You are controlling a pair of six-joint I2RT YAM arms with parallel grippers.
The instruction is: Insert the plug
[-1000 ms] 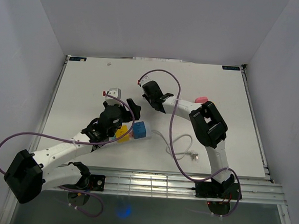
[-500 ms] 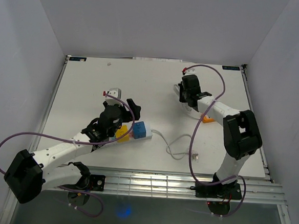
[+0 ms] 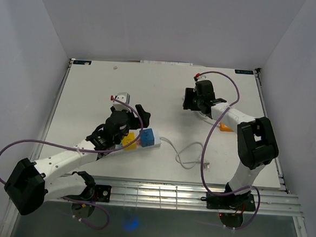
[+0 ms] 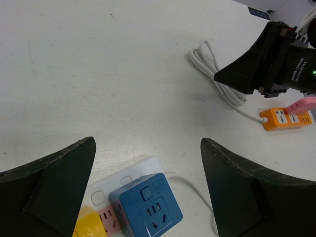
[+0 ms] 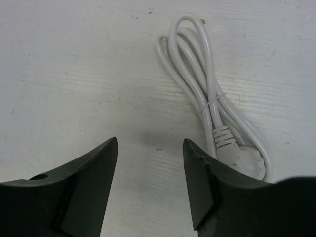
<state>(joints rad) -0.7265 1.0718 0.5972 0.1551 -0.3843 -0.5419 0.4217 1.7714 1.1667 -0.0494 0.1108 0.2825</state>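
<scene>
- The table (image 3: 94, 92) is white and walled in on three sides.
- The left arm (image 3: 63, 160) reaches from the near-left corner toward the middle of the table.
- The right arm (image 3: 254, 141) bends up from the near-right side and reaches toward the far middle.
- The left gripper (image 4: 148, 143) hangs above the white strip (image 4: 123, 183). Its fingers are spread wide and nothing is between them.
- The right gripper (image 5: 150, 143) hovers low over bare table. Its fingers stand partly apart and hold nothing.
- The white strip lies left of centre. Its lead (image 3: 185, 153) loops to the right and ends near the front edge.
- The coil (image 5: 197, 74) of white cord lies flat beside the right gripper, tied at its middle. One end of the cord runs to the orange strip (image 4: 286, 118).
- The blue cube (image 4: 148, 207) sits plugged on the white strip, with a yellow adapter (image 4: 90, 228) next to it.
- The orange strip lies well apart from the white strip, on the right side of the table.
- The plug (image 5: 239, 157) is white and sits at the near end of the coil. It lies on the table just outside the right gripper's right finger, which partly hides it.
- A pink plug (image 4: 302, 104) sits in the orange strip.
</scene>
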